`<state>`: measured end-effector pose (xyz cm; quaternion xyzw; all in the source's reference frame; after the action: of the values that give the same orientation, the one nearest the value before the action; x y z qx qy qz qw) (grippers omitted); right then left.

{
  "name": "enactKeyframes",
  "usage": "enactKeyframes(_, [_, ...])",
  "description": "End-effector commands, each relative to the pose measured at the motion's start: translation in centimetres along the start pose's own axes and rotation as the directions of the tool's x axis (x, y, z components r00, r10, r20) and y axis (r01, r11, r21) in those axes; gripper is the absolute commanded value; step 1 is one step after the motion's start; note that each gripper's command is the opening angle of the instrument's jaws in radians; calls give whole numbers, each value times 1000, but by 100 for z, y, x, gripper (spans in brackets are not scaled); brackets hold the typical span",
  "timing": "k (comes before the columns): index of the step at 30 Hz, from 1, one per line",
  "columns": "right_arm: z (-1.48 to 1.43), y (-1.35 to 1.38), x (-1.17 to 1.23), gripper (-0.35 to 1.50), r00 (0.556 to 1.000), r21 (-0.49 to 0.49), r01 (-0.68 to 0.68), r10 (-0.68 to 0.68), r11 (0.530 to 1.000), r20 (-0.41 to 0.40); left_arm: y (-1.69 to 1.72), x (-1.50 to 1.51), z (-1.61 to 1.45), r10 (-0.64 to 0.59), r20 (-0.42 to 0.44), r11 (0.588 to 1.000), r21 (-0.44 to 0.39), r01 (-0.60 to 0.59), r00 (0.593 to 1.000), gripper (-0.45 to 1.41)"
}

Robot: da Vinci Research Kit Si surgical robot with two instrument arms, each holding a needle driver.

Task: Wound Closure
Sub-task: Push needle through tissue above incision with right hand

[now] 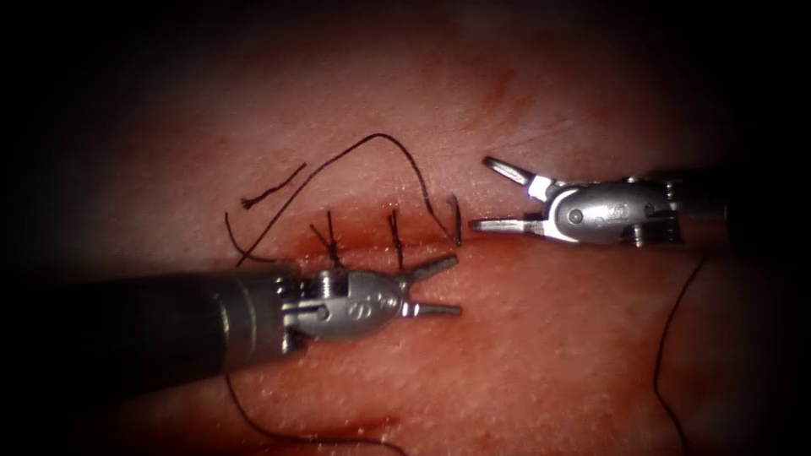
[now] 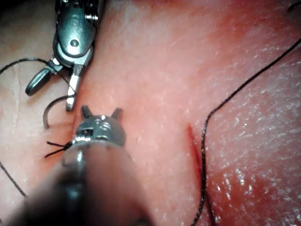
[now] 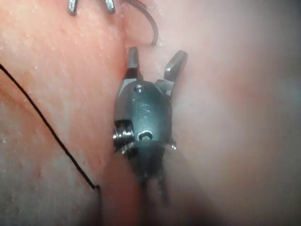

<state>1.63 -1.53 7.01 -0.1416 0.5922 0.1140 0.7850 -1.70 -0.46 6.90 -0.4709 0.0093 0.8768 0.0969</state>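
The cut (image 1: 363,247) runs across the tissue (image 1: 549,355) and carries two dark knotted stitches (image 1: 334,243) (image 1: 395,238). The curved needle (image 1: 456,221) rests at the cut's right end; I cannot tell whether its point is in the tissue. It also appears as a dark arc, the needle (image 2: 47,115) (image 3: 151,26). Its thread (image 1: 380,137) arcs up and then leftwards. My left tool (image 1: 454,285) (image 2: 101,111) lies just below the cut, open and holding nothing. My right tool (image 1: 481,194) (image 3: 156,52) sits right of the needle, open and empty.
A short cut end of thread (image 1: 272,191) lies above the left stitch. More thread (image 1: 667,338) trails down the right side, thread (image 2: 204,141) (image 3: 47,127) lying loose on the tissue. Red fluid (image 1: 372,420) stains the lower tissue. The right tool (image 2: 49,99) shows ahead of the left jaws.
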Motion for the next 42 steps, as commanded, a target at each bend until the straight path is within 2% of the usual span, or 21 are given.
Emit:
enactKeyframes(1, [7,0,10,140,1000,1,20,-20,1000,-14,-1,-3,8,2,0,1000,0,-2,1000,24])
enactKeyframes(2, [7,-2,17,136,999,-1,45,-45,999,-16,1,-7,9,6,0,1000,2,-6,1000,22])
enactKeyframes(13, [20,-12,12,133,994,2,105,-105,994,-18,17,-22,6,-1,21,1000,-13,1,1000,21])
enactKeyframes(18, [30,-14,27,131,993,-10,115,-115,993,-37,29,-43,4,-23,57,999,-41,25,998,21])
enactKeyframes(22, [38,-11,44,138,987,-6,151,-151,989,-54,41,-60,13,-33,111,997,-66,40,993,21])
enactKeyframes(24, [43,-11,47,138,987,0,148,-148,989,-66,42,-62,14,-30,116,997,-72,38,993,21])
enactKeyframes(29, [50,-9,49,123,987,-2,145,-144,989,-69,42,-61,14,-37,115,996,-74,46,993,21])
enactKeyframes(38, [56,3,59,121,988,-21,124,-126,992,-92,42,-61,13,-37,114,996,-75,45,993,21])
enactKeyframes(42, [59,8,65,113,986,-22,134,-136,991,-91,42,-61,13,-36,114,996,-75,45,993,21])
